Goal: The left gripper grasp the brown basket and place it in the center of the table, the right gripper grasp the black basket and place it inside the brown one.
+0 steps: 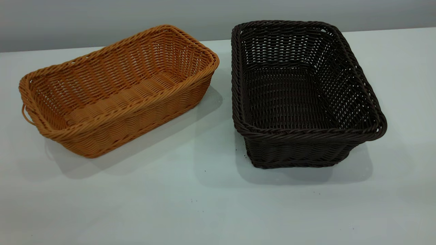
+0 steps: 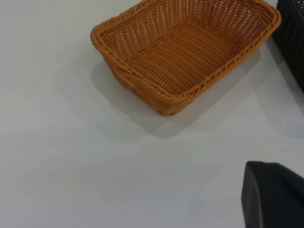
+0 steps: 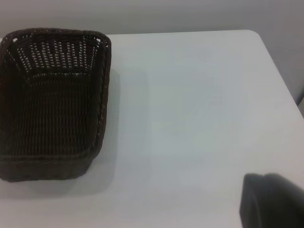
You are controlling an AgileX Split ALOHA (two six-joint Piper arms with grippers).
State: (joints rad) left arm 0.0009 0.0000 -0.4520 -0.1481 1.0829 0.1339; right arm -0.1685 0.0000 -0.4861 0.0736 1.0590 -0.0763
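Note:
The brown basket stands empty on the white table at the left, lying at an angle, with its loop handle on the left short end. The black basket stands empty to its right, a narrow gap apart. Neither arm shows in the exterior view. In the left wrist view the brown basket lies well away from the left gripper, of which only a black part shows at the picture's edge. In the right wrist view the black basket lies apart from the right gripper, also only partly seen.
A grey wall runs behind the table's far edge. A corner of the table shows in the right wrist view. A corner of the black basket shows in the left wrist view. Bare tabletop lies in front of both baskets.

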